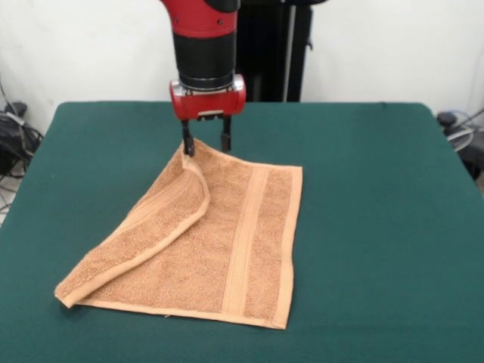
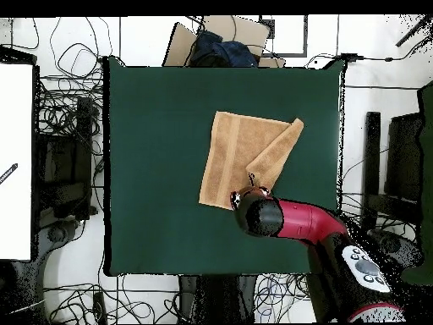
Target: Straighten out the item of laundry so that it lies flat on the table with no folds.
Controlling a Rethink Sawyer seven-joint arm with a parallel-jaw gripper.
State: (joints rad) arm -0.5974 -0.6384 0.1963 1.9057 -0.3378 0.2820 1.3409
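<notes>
Front view showed the gripper (image 1: 206, 142), fingers apart, straddling the towel (image 1: 227, 242)'s folded-over corner; the fold ran diagonally toward the table (image 1: 378, 189)'s camera-side edge.

A peach-orange towel (image 1: 227, 249) is spread on the dark green table (image 1: 378, 227), with one corner folded over diagonally across itself.
</notes>
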